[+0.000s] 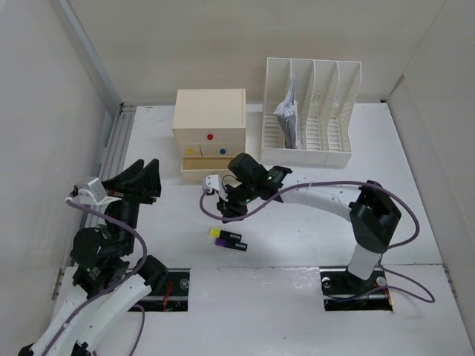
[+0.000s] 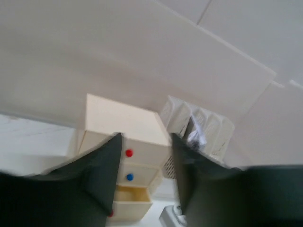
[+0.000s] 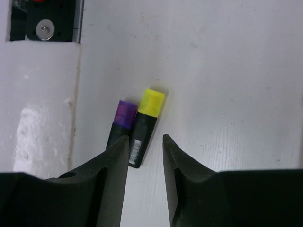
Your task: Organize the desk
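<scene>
The right gripper (image 3: 144, 139) has its jaws partly open with a narrow gap and nothing between them. It points down over two highlighters lying side by side and touching on the desk (image 1: 312, 215). One is the yellow-capped highlighter (image 3: 151, 101) and the other is the purple-capped highlighter (image 3: 126, 113), both with black barrels. From the wrist view, the yellow one's barrel end shows through the gap. No fingertip touches it.

The left gripper (image 2: 146, 137) also has its jaws parted and holds nothing. It is up off the surface and aimed toward 1 o'clock at the drawer box (image 2: 125, 125).

The desk is a large, flat, matte white top that fills the middle of the top view, running from the arm bases at 6 o'clock to the back wall. The cream drawer box, with its lowest drawer (image 1: 199, 167) pulled out, stands at 12 o'clock. The white file rack (image 1: 326, 104) stands just beside it at 1 o'clock, with crumpled paper (image 1: 288, 113) in one slot. The highlighters lie near the centre, at 6 o'clock from the right gripper.

The right arm reaches from its base at 5 o'clock, elbow raised, with the forearm stretched toward 9 o'clock. The left arm is folded at 8 o'clock, with the wrist tilted up.
</scene>
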You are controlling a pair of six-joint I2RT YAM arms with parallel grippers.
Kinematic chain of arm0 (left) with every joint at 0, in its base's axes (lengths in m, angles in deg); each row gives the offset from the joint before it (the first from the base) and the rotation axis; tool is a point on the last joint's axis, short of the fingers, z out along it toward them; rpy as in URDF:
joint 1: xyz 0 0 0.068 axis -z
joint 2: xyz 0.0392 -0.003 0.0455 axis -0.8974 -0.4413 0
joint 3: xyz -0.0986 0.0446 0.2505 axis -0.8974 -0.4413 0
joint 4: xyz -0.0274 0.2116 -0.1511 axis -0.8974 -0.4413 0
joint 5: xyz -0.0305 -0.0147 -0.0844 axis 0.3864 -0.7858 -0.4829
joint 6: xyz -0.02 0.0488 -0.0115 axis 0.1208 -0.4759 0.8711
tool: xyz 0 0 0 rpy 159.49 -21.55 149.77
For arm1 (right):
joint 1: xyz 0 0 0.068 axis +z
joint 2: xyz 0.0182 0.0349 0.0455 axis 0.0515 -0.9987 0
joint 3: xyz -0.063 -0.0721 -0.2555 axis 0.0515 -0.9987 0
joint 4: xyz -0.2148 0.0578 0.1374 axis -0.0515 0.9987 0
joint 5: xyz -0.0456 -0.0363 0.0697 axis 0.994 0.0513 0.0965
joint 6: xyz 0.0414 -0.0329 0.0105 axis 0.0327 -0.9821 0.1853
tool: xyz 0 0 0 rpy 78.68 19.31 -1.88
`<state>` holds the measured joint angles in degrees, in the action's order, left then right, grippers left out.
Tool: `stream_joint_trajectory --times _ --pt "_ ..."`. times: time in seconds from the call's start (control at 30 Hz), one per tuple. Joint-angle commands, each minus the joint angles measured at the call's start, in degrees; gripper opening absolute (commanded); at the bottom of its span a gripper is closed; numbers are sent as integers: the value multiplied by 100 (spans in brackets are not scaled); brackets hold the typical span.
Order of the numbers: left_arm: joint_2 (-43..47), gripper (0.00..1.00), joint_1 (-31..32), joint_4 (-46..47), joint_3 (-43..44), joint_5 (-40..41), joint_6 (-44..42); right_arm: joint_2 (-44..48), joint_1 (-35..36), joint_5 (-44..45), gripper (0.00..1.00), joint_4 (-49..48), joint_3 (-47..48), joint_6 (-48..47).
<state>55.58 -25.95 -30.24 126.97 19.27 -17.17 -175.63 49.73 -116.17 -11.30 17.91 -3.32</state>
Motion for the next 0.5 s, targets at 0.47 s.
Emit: stream_joint_trajectory --times 0.47 --pt "754 63 -25 -28 -511 258 -976 -918 831 2609 56 -1513 -168 2036"
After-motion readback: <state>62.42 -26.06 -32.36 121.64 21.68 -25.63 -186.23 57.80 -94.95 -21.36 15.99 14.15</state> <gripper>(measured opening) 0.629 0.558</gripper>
